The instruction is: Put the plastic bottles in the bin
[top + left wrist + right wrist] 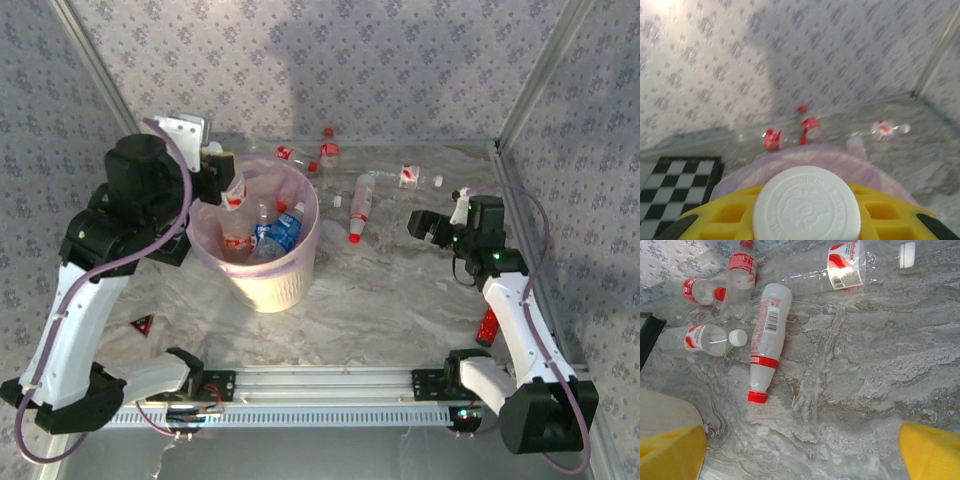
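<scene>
The left gripper (222,186) pinches a small clear bottle (236,190) with a red label. It holds this bottle tilted, just above the left side of the rim of the bin (290,285). In the left wrist view the white cap (806,205) of the bottle faces the camera and sits pressed between the yellow fingers (730,217). The lilac liner (840,162) of the bin lies directly behind the cap. Inside the bin there are several bottles, among them a blue-label bottle (283,232) and a red-label bottle (237,240).

The right gripper (425,225) is spread wide and holds nothing. It hangs over the marbled table (400,300), to the right of the bin and apart from it. The nearest thing to it is a red-capped bottle (358,208), which lies on its side between the gripper and the bin. In the right wrist view this red-capped bottle (767,335) lies ahead of the yellow fingertips (670,450) and to the left, not touching them, with its cap turned toward the camera. Beside it lies a white-capped bottle (705,337), and farther away a crushed clear bottle (850,262). More bottles lie near the back wall (400,60). The pale surface (665,415) at the lower left of this view is perhaps the wall of the bin, but the edge is too blurred to be sure.
</scene>
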Controlling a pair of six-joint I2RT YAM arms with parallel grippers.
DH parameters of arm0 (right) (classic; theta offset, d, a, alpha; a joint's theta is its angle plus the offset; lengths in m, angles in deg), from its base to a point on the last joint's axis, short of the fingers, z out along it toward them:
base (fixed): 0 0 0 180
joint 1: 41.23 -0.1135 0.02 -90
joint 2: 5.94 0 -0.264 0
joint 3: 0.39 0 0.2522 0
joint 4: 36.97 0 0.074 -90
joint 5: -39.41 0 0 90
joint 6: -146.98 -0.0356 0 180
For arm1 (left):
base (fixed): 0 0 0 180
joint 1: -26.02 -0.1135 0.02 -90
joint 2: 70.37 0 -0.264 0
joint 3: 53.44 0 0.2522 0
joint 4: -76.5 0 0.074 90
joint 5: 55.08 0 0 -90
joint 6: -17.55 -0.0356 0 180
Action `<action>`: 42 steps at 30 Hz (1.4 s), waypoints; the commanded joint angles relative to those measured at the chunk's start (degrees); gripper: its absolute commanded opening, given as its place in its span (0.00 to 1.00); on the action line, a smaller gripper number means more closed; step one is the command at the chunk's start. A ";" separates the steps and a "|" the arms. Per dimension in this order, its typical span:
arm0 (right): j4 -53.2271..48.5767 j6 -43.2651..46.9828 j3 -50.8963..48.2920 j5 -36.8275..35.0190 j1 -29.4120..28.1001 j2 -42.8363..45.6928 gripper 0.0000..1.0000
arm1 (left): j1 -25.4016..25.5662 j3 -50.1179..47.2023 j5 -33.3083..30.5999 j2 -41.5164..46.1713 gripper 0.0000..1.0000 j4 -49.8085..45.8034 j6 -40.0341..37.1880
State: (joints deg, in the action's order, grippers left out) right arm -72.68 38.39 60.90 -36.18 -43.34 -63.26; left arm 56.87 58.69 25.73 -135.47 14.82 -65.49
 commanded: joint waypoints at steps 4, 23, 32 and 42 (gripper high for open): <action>2.09 -1.86 -0.24 1.21 0.19 -0.54 1.00 | 0.00 -13.27 -3.06 4.20 0.00 1.23 1.79; 3.21 -2.94 -0.44 1.88 -0.11 -1.92 1.00 | 0.02 -40.71 0.97 7.02 0.00 7.62 6.76; 1.13 -3.81 1.01 0.74 -0.25 -5.29 1.00 | 0.16 -41.34 1.50 3.04 0.00 3.21 6.66; 1.58 -4.79 2.38 2.70 -0.93 -9.29 1.00 | 0.09 -23.38 5.01 4.52 0.68 -1.24 3.99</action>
State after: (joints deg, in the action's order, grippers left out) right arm -70.43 34.39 60.99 -34.65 -43.84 -72.16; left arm 56.87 29.44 28.51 -130.88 20.92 -59.92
